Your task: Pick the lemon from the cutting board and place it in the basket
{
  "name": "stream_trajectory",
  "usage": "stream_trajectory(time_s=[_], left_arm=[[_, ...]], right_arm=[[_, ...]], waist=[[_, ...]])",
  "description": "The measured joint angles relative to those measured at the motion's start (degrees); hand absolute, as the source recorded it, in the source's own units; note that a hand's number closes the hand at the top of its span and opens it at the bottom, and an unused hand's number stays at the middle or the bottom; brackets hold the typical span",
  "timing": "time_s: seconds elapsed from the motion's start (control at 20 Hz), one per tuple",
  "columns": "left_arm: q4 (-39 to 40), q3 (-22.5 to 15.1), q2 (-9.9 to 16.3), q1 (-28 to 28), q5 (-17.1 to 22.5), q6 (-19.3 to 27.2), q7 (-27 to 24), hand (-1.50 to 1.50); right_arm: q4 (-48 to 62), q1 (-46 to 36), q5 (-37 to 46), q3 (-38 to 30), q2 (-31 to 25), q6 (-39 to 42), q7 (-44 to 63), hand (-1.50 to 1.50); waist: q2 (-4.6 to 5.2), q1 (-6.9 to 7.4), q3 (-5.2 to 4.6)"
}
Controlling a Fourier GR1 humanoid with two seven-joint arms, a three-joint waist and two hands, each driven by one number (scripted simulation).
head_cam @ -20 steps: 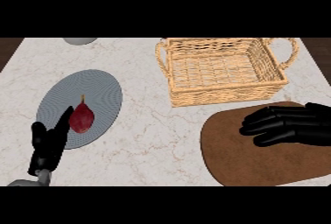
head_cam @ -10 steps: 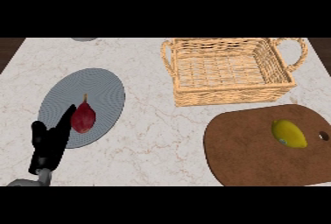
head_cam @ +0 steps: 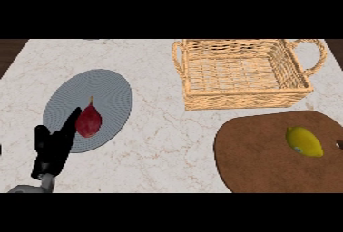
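Head view, counter top catalogued: lemon (head_cam: 304,142) lying on the brown cutting board (head_cam: 268,163) at lower right, toward the board's right side, uncovered and untouched; wicker basket (head_cam: 244,72) set just beyond the board's far edge, nothing seen inside it. Change recorded — a second ago the right hand was spread over the board where the lemon lies; half a second ago it had already gone from sight, and it is absent now, while the lemon is found on the board as then. The fruit is therefore judged not to have been lifted, and the pick is taken as yet to be made — a fresh reach to the board would be called for. Left hand (head_cam: 55,147) noted at lower left, fingers straight and apart, holding nothing, resting upright over the near rim of a grey plate (head_cam: 100,90); a dark red fruit (head_cam: 88,121) is carried on that plate
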Motion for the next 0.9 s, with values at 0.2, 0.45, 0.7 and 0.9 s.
stream_trajectory(time_s=[0.2, 0.45, 0.7, 0.9], left_arm=[[-0.2, 0.1, -0.2, 0.2, -0.2, -0.2, 0.4, 0.00], [-0.7, 0.3, -0.4, 0.3, -0.2, -0.5, 1.1, 0.00], [-1.0, 0.4, -0.7, 0.9, -0.7, -0.4, 1.2, 0.00], [-1.2, 1.0, -0.7, 1.4, -0.6, -1.0, 0.8, 0.00]], right_arm=[[0.4, 0.6, 2.3, 1.6, -1.7, -0.9, -2.5, -1.50], [1.0, 2.7, 5.9, 4.7, -1.7, -3.8, -6.1, -1.50], [1.5, 5.3, 9.8, 8.4, -0.5, -7.9, -10.3, -1.50], [2.1, 7.2, 12.4, 11.3, 0.1, -11.5, -13.8, -1.50]], waist=[[0.03, -0.06, 0.07], [0.08, -0.05, 0.14], [-0.03, -0.21, 0.16], [-0.19, -0.44, 0.14]])
